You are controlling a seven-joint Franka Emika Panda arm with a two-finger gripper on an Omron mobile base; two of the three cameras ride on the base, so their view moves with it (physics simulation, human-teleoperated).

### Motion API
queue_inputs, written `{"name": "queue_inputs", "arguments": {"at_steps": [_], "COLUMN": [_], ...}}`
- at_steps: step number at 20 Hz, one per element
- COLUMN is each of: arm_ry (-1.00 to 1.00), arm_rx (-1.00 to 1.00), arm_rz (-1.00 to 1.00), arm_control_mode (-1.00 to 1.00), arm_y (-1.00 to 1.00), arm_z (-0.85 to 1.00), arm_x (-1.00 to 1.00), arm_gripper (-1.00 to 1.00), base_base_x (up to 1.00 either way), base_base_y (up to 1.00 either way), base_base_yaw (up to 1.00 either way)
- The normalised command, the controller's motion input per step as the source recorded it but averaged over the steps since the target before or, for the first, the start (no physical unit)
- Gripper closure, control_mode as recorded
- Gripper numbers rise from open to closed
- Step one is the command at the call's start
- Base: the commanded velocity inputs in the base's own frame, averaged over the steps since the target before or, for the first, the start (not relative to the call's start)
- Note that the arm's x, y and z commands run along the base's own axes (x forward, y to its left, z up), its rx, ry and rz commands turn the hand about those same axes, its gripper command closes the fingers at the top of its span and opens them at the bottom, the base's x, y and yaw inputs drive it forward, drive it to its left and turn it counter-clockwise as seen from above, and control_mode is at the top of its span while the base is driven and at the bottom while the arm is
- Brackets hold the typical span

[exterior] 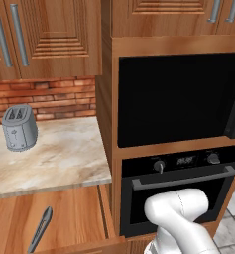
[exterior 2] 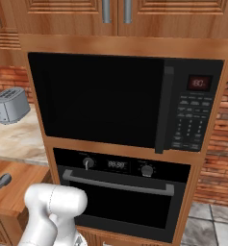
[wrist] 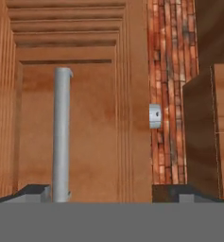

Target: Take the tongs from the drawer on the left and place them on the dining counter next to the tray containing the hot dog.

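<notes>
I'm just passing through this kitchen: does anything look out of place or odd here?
Only one thing: the drawer under the counter stands pulled open, with the tongs lying inside it. The toaster stands upright, and the oven and microwave are closed.

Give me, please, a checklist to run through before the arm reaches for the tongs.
1. Drawer pulled open: ok.
2. Tongs lying in the drawer with nothing on top: ok.
3. Gripper open: ok, tips wide apart.
4. Gripper free of the handle: cannot tell; the bar stands between the tips, close to one.
5. Gripper aimed at the tongs: not ok; it faces a cabinet door.
</notes>
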Motion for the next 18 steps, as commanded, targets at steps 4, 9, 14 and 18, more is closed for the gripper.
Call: {"name": "queue_inputs", "arguments": {"at_steps": [4,9,14,18], "arm_ry": [-0.05,-0.05,-0.05,-0.01], "arm_rx": [0.04,0.10,0.14,0.16], "arm_rz": [0.00,0.00,0.00,0.00], "arm_control_mode": [-1.00,-1.00,-1.00,-1.00], "arm_y": [0.00,-0.06,-0.18,-0.31], "arm_z": [0.73,0.86,0.82,0.80], "arm_x": [-0.53,-0.47,-0.26,-0.02], "arm_gripper": [-1.00,-1.00,-1.00,-1.00], "base_base_x": [0.00,0.00,0.00,0.00], "base_base_y": [0.00,0.00,0.00,0.00], "base_base_yaw": [0.00,0.00,0.00,0.00]}}
